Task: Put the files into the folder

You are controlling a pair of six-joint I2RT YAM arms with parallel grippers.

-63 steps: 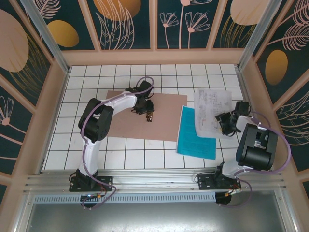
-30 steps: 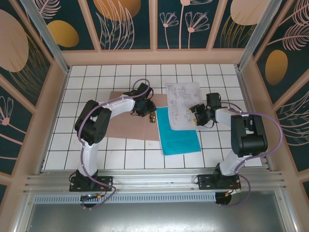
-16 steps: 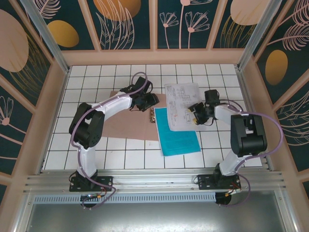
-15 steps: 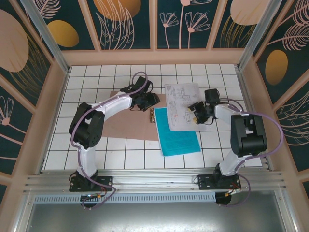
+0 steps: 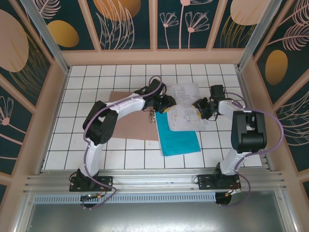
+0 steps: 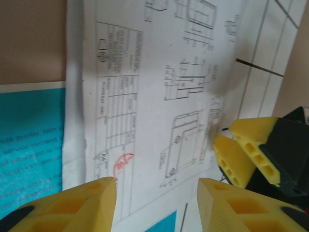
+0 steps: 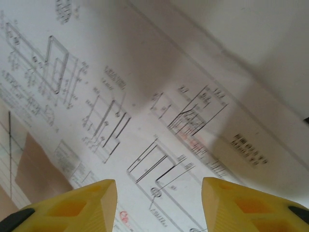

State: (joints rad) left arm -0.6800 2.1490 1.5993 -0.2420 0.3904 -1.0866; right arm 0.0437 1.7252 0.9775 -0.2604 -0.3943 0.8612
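- Pinkish-brown card folder [image 5: 126, 116]: lay flat on the white tiled table [image 5: 96, 77], left of centre, under the left arm.
- Teal-blue sheet [image 5: 179, 135]: lay flat with its left part over the folder's right part.
- White printed sheets [image 5: 186, 104]: lay across the teal sheet's far end, one corner reaching over the folder; line drawings and tables faced up.
- Left gripper [image 6: 154, 205]: hung over the white sheets near their left edge, yellow fingers spread apart, grasping nothing.
- Right gripper [image 7: 159, 205]: sat at the white sheets' right edge, fingers likewise parted, the paper showing past the gap between them.
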